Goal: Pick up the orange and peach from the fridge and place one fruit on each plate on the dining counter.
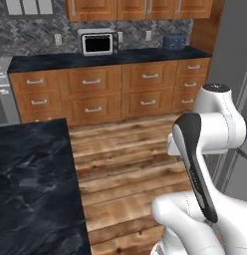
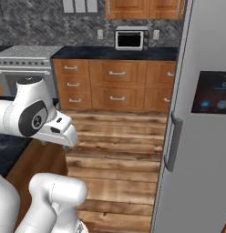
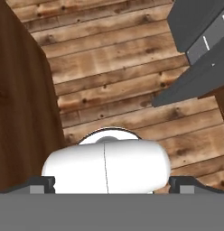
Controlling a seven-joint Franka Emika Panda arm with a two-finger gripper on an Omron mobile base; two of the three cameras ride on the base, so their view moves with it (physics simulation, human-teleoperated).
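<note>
Fridge: the tall flat grey-doored fridge (image 2: pixel 197 136) is standing with its door open, at the robot's right.
Fruit: nothing of the orange or peach is showing; judged to be sitting behind that door.
Dining counter: the broad black marbled stone top (image 1: pixel 31 184) is lying to the left, bare where visible.
Gripper: the two dark fingertips (image 3: pixel 111 184) are sitting wide apart, carrying nothing, pointing down at the plank floor (image 3: pixel 123 90).
Progress: judged unstarted; both picks and both placements are remaining.

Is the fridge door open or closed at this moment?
Open. In the right base view the grey fridge door stands swung out, its handle faces the room, and no white interior shows.
</note>
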